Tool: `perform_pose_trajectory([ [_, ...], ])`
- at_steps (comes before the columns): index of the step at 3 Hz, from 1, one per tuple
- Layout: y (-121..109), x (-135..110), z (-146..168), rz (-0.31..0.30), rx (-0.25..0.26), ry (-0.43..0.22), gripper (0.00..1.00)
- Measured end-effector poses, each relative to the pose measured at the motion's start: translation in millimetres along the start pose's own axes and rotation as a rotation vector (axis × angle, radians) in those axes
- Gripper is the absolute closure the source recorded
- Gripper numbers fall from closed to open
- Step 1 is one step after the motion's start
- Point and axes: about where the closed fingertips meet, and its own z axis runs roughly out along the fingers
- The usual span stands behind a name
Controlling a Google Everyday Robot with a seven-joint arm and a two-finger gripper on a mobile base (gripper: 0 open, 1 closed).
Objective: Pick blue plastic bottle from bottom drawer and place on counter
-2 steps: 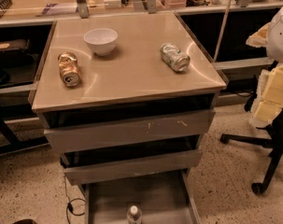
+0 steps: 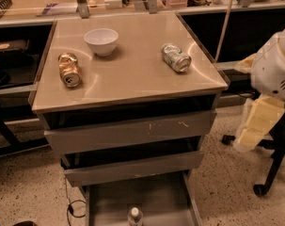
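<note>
The blue plastic bottle (image 2: 135,216) stands in the open bottom drawer (image 2: 151,197) at the lower edge of the view; only its white cap and shoulders show. The beige counter (image 2: 132,79) tops the cabinet above it. My arm comes in from the right, and the gripper (image 2: 256,125) hangs as a cream-coloured part beside the cabinet's right side, level with the upper drawers, well above and right of the bottle.
On the counter lie a gold can (image 2: 69,69) at left, a crushed silver can (image 2: 176,57) at right and a white bowl (image 2: 101,41) at the back. A black office chair base (image 2: 269,173) stands at right. A wooden bench (image 2: 48,4) runs behind.
</note>
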Motion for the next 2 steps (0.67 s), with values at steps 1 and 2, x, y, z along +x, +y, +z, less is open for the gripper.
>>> perform_pose_trajectory([
  [1, 20.0, 3.7, 63.0, 0.019, -0.070, -0.028, 0.00],
  [2, 36.5, 6.3, 114.5, 0.033, -0.127, -0.051, 0.00],
])
